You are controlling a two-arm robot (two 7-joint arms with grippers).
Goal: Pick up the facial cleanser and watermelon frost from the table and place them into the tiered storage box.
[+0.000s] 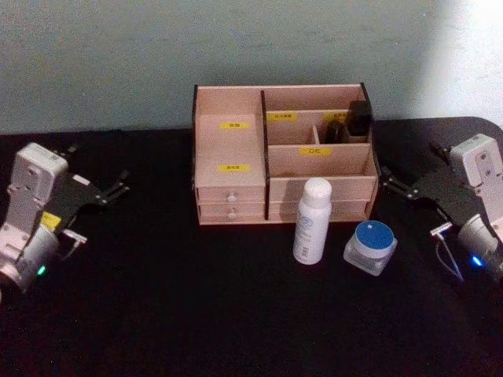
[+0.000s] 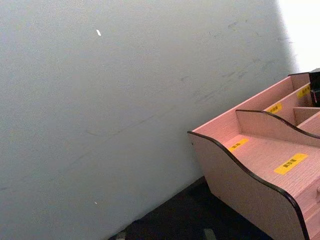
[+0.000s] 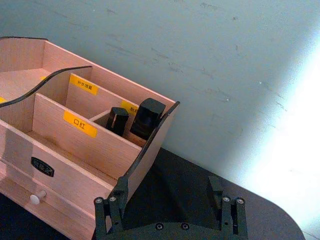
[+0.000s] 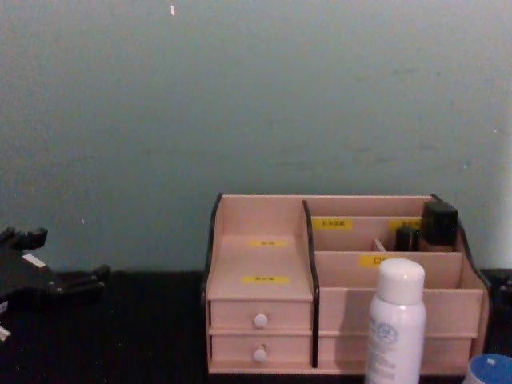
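A tall white bottle point(image 1: 312, 220) point(image 4: 396, 324) and a squat clear jar with a blue lid point(image 1: 371, 246) point(image 4: 490, 370) stand on the black table, just in front of the tiered storage box's right half. Their labels are unreadable, so I cannot tell which is the facial cleanser and which the watermelon frost. The tiered storage box point(image 1: 232, 169) point(image 4: 260, 300) point(image 3: 60, 145) point(image 2: 250, 175) sits at the table's middle back. My left gripper point(image 1: 116, 187) point(image 4: 60, 268) hovers open at the far left. At the far right, my right gripper point(image 1: 391, 179) point(image 3: 167, 200) is open beside the box's right panel. Both are empty.
Two dark containers point(image 1: 351, 122) point(image 3: 135, 120) stand in the box's back right compartment; its other compartments look bare. Small white-knobbed drawers point(image 1: 231, 206) face me. A grey-green wall point(image 4: 256, 96) rises right behind the box. Black tabletop point(image 1: 196, 306) stretches in front.
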